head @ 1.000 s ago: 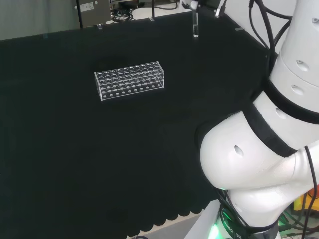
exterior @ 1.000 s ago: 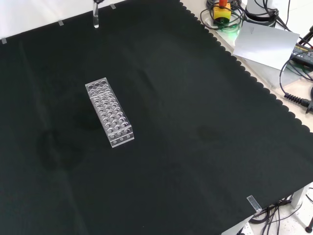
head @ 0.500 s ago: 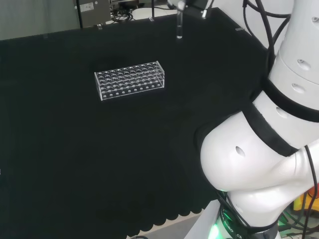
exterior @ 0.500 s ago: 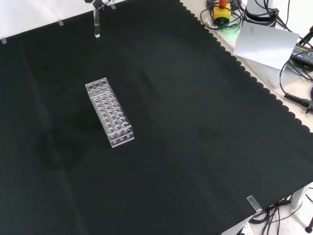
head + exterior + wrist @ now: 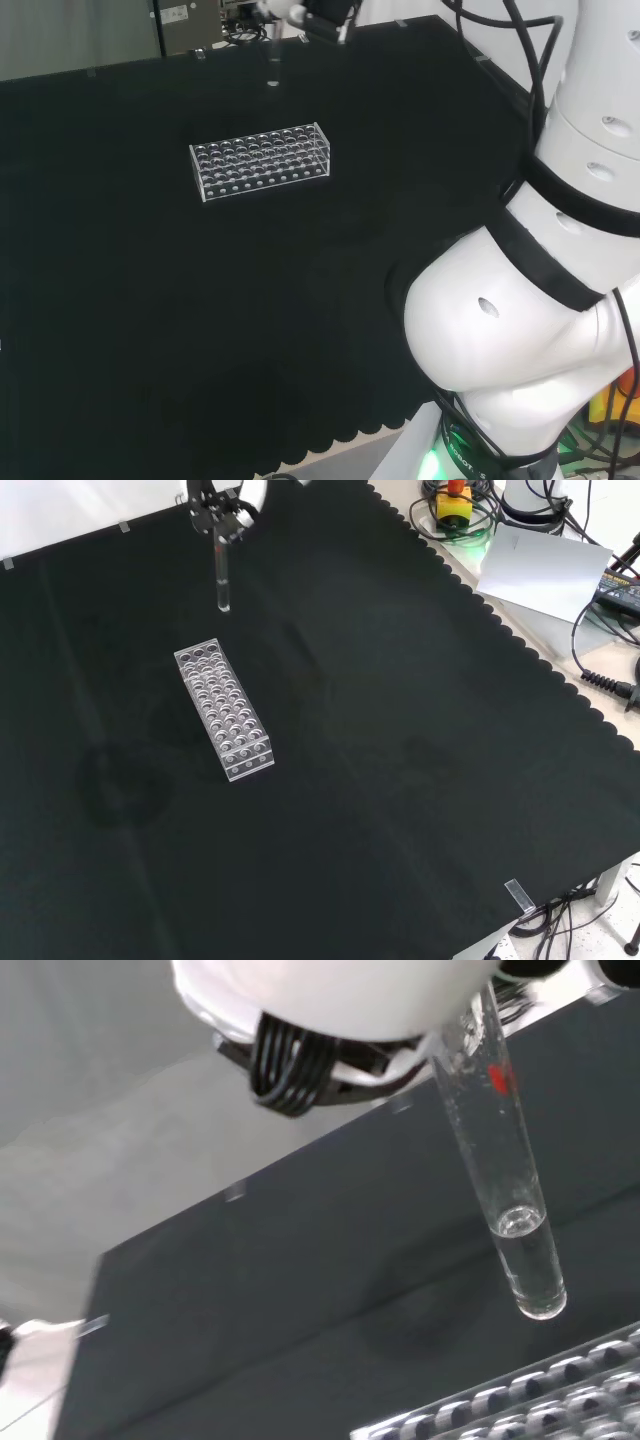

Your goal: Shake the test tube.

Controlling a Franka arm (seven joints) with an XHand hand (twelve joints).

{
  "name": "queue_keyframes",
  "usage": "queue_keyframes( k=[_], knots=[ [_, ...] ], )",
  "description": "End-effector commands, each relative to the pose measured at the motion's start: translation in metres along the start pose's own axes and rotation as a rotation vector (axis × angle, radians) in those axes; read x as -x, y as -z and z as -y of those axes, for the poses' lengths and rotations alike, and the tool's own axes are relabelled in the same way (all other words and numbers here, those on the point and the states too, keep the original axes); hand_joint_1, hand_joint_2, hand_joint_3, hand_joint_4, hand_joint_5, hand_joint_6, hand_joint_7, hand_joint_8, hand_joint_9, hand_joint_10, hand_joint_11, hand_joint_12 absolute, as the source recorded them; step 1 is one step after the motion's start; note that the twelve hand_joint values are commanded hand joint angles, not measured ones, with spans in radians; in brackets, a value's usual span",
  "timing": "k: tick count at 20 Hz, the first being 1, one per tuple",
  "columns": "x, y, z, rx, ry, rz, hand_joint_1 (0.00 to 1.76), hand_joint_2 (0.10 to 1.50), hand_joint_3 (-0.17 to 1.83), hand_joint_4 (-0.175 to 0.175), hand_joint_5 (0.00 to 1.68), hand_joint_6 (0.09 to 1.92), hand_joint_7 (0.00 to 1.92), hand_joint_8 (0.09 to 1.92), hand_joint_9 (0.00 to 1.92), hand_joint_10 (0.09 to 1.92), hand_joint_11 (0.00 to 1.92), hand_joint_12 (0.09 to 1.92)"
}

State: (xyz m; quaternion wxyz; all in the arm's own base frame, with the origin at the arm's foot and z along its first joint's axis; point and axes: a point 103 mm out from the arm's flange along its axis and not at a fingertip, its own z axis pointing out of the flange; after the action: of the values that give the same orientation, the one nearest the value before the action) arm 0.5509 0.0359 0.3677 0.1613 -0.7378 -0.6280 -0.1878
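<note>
A clear glass test tube [image 5: 222, 576] hangs upright above the black cloth, its top pinched in my hand [image 5: 221, 504]. In the head view the test tube [image 5: 272, 60] hangs under the hand [image 5: 303, 12], a little behind the rack. The clear plastic test tube rack [image 5: 223, 712] stands on the cloth with its holes empty; in the head view the rack [image 5: 260, 160] lies crosswise. The wrist view shows the test tube [image 5: 505, 1180] close up, with a little clear liquid in its rounded bottom and a red mark near the top, above the rack [image 5: 530, 1410].
My own white arm links [image 5: 540, 300] take up the head view's right. Beyond the cloth's scalloped edge [image 5: 520, 630] lie a sheet of paper [image 5: 545, 570], cables and a yellow and red item [image 5: 455, 505].
The hand has carried the tube leftwards in the head view and lower in the front view, so it now hangs closer to the rack. The rack has stayed put.
</note>
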Motion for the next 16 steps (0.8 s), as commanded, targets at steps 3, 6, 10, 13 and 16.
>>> queue_keyframes(
  k=[3, 6, 10, 13, 16],
  knots=[
    [-0.036, -0.009, 0.001, -0.029, 0.054, -0.05, 1.23, 0.61, 0.66, -0.175, 1.44, 0.36, 1.85, 0.33, 1.77, 0.28, 1.37, 0.84],
    [-0.016, -0.002, -0.003, 0.0, 0.019, -0.022, 1.23, 0.61, 0.66, -0.175, 1.44, 0.36, 1.85, 0.33, 1.77, 0.28, 1.37, 0.84],
    [0.03, 0.015, -0.008, 0.052, -0.078, 0.011, 1.23, 0.61, 0.66, -0.175, 1.44, 0.36, 1.85, 0.33, 1.77, 0.28, 1.37, 0.84],
    [0.065, 0.032, -0.011, 0.086, -0.132, 0.074, 1.23, 0.61, 0.66, -0.175, 1.44, 0.36, 1.85, 0.33, 1.77, 0.28, 1.37, 0.84],
    [0.094, 0.051, -0.015, 0.125, -0.177, 0.144, 1.23, 0.61, 0.66, -0.175, 1.44, 0.36, 1.85, 0.33, 1.77, 0.28, 1.37, 0.84]
  ],
)
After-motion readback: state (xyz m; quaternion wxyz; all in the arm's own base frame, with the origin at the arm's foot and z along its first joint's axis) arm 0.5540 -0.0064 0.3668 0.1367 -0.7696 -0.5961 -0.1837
